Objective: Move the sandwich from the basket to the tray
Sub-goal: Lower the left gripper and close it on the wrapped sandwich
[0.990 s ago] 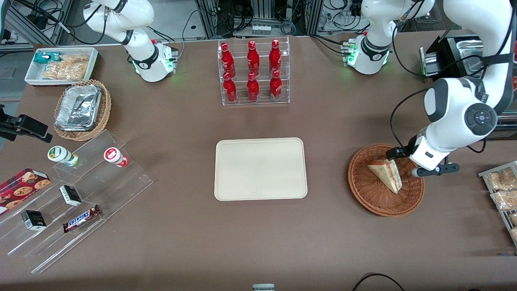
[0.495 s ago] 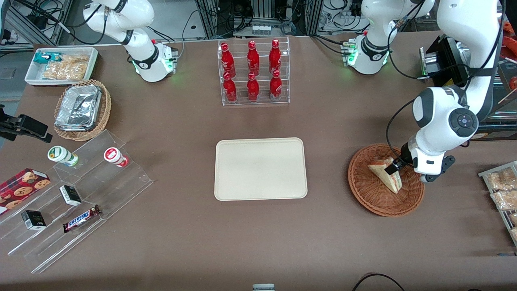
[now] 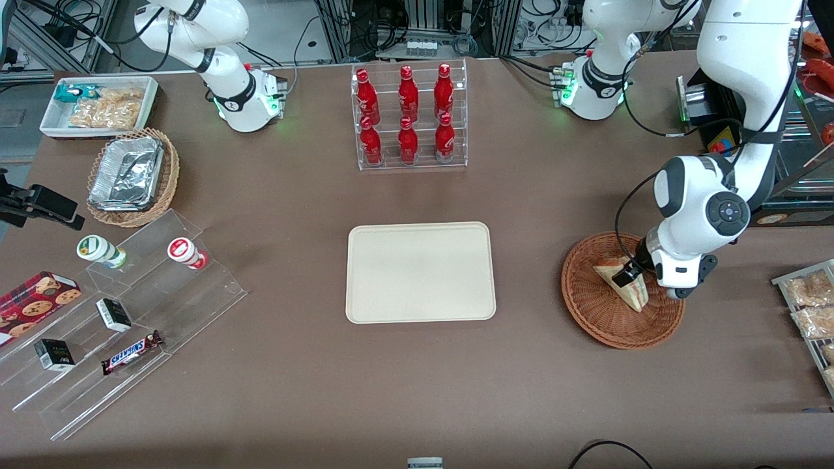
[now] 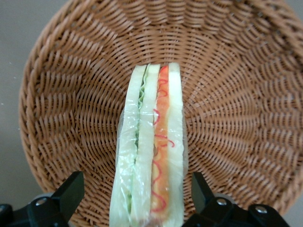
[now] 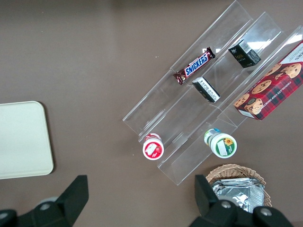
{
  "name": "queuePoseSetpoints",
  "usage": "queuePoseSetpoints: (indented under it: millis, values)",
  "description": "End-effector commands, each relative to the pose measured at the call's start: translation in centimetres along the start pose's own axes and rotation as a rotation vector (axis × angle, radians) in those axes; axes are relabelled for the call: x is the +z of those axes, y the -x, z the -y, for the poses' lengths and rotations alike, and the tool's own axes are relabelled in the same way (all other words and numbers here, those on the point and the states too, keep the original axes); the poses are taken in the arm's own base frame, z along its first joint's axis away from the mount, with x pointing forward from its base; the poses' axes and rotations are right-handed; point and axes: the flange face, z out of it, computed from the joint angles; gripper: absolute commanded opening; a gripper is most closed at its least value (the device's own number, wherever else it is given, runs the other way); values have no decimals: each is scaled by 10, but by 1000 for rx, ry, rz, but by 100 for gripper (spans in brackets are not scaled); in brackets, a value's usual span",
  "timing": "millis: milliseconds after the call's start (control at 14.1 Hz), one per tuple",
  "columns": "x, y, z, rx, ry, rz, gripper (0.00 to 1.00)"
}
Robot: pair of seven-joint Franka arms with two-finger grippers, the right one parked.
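The sandwich [image 3: 616,275], a wrapped white-bread wedge with red, orange and green filling, lies in the round reddish-brown wicker basket [image 3: 599,326] toward the working arm's end of the table. My left gripper [image 3: 633,279] hangs just above it, open. In the left wrist view its two black fingers [image 4: 71,191] stand one on each side of the sandwich [image 4: 151,137], apart from the bread, over the basket's weave [image 4: 71,94]. The gripper [image 4: 135,191] holds nothing. The cream tray [image 3: 420,272] lies bare at the table's middle, and its corner shows in the right wrist view [image 5: 21,139].
An acrylic rack of red bottles [image 3: 408,117] stands farther from the front camera than the tray. Bagged snacks [image 3: 811,306] lie near the basket at the table's edge. A tiered acrylic stand [image 3: 117,319], a foil-filled tan basket [image 3: 132,176] and a white bin [image 3: 98,104] sit toward the parked arm's end.
My left gripper has come down lower over the sandwich, turning so that its fingers straddle the wedge. The sandwich has not moved.
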Motion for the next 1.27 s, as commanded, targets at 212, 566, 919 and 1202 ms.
queuePoseSetpoints:
  millis: [212,566,919,1202]
  values:
    - [6,-2,-4,-116,2,-3,14]
    - [-23,-11,-18,-60,-2,-9,7]
    - [-79,4,-50,324,-56,77,12]
    - [-97,70,-121,464,-42,101,14]
